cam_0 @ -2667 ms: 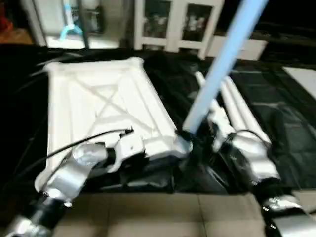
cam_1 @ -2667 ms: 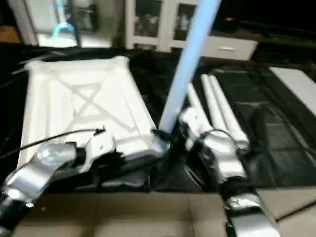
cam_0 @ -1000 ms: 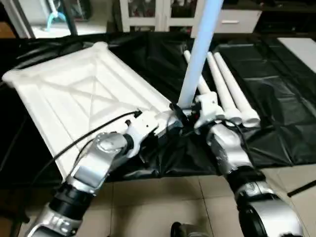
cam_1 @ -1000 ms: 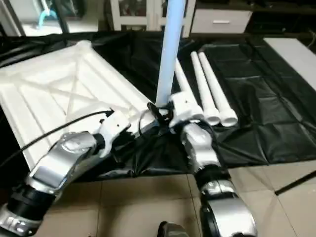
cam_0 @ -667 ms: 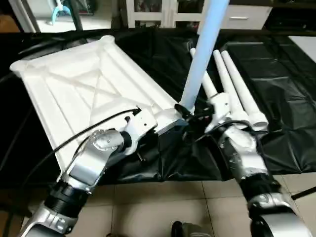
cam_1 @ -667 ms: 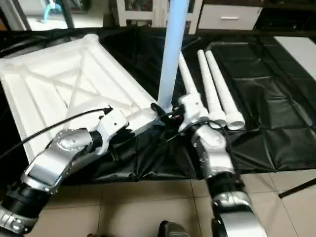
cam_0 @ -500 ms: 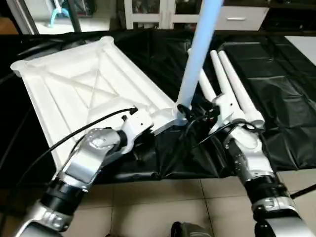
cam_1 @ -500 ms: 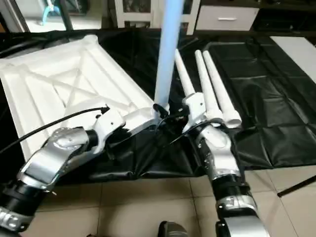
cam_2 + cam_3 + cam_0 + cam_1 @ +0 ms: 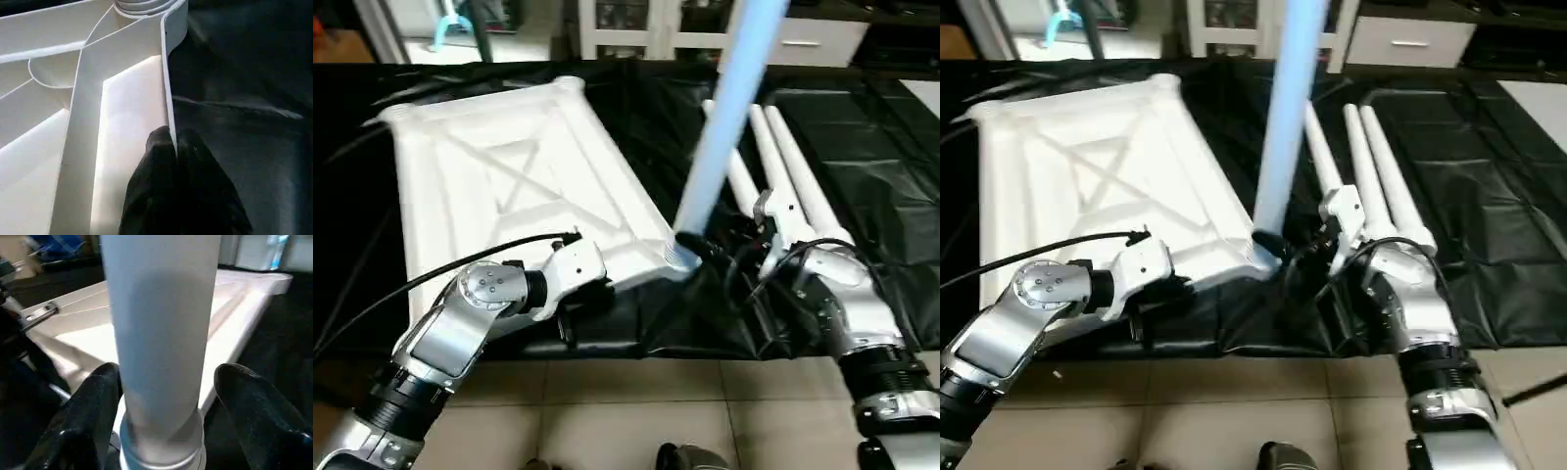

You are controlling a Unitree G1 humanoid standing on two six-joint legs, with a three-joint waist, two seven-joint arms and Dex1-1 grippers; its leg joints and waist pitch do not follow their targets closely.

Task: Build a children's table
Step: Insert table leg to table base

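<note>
White plastic ribbed tabletop (image 9: 509, 186) | one tapered leg (image 9: 729, 108) socketed, three loose legs (image 9: 783, 176) left | left gripper (image 9: 172, 147) clenched on tabletop rim | right gripper (image 9: 161, 391) released around the leg

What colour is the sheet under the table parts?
Black sheet, clearest in the right eye view.

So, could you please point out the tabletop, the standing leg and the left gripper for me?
tabletop (image 9: 509, 176), left eye view, on the ribbed underside.
standing leg (image 9: 724, 127), left eye view, midway up its shaft.
left gripper (image 9: 175, 147), left wrist view, between the fingertips pinching the tabletop's rim.
</note>
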